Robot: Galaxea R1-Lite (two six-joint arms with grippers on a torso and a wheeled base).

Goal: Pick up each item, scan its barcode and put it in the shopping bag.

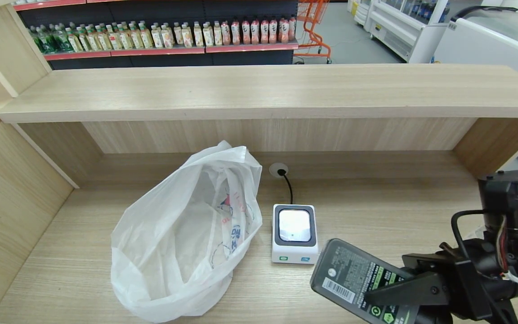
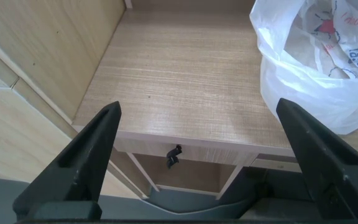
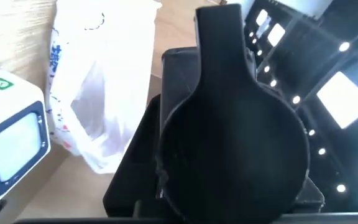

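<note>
My left claw (image 2: 199, 107) hangs with its two fingers spread wide, above the near edge of the wooden counter (image 1: 376, 211). Left of centre in the head view sits the white shopping bag (image 1: 187, 234). It is slumped on the counter with its mouth gaping upward. Red and blue print shows through the thin plastic, and I cannot tell whether anything lies inside. Just right of the bag stands the white scanner (image 1: 295, 234), glass window up. Its black cable (image 1: 288, 186) runs up the frame to a hole in the counter. At lower right my right claw (image 1: 378, 299) pinches a flat black pack (image 1: 349, 265), with one finger pressed across the label face. The pack juts leftward out of the claw. Its far corner is just beside the scanner's lower right corner, and its barcode (image 1: 338, 290) faces up.
</note>
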